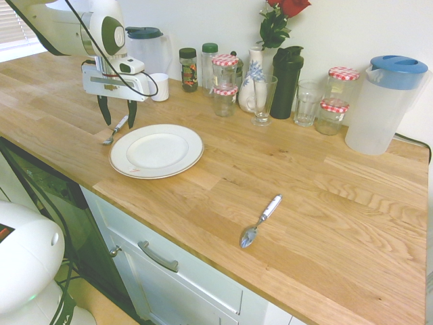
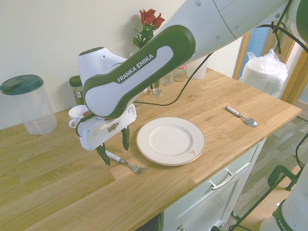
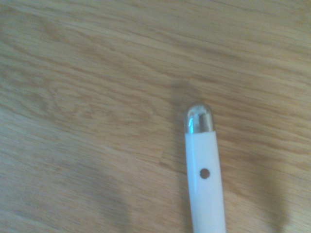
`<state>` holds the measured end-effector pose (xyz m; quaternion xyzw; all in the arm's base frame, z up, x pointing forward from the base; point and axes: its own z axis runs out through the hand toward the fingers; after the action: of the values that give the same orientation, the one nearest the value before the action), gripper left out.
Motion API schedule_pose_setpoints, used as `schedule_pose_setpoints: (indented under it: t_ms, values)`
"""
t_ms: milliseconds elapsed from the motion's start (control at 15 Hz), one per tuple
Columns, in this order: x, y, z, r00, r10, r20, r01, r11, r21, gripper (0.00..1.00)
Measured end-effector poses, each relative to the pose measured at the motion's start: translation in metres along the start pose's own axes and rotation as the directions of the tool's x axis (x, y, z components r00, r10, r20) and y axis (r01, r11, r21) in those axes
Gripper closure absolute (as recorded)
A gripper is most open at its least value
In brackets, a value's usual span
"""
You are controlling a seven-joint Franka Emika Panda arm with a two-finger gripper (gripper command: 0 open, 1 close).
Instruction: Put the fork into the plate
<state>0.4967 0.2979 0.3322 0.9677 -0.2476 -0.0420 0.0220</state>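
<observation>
Kitchen scene, long wooden desk (image 1: pixel 318 196) with jars and a vase lined up along its wall-side edge, probably just to keep the working strip free. Fork (image 2: pixel 128 163) is lying on the wood beside the plate (image 2: pixel 171 141), tines toward the cabinet-side edge. The jaws (image 2: pixel 115 151) are spread apart over its handle, nothing gripped, I'd guess so they can straddle it and close from both sides. Spoon (image 1: pixel 259 222) is off past the plate, looks like a bystander. Wrist view is blurry and cuts the handle off, no tines there. Only a little height is left above the wood.
</observation>
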Motion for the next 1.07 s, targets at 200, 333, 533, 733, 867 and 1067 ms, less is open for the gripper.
schedule_pose_setpoints:
  t_ms: [200,333,533,733,867,1067]
  values:
    - [0.0013,-0.0006,0.0037,1.000,-0.001,0.002,0.001,1.000,0.001,1.00]
    - [0.0006,-0.0011,0.0041,1.000,-0.003,0.001,0.003,1.000,0.001,1.00]
    - [0.0014,-0.0015,0.0044,1.000,-0.002,0.000,0.002,1.000,0.004,1.00]
    - [0.0042,-0.0001,0.0047,1.000,0.001,-0.002,-0.001,1.000,0.005,1.00]
    - [0.0052,0.0002,0.0046,1.000,-0.001,-0.003,0.001,1.000,0.007,1.00]
    - [0.0061,0.0001,0.0038,1.000,0.000,-0.004,0.000,1.000,0.009,1.00]
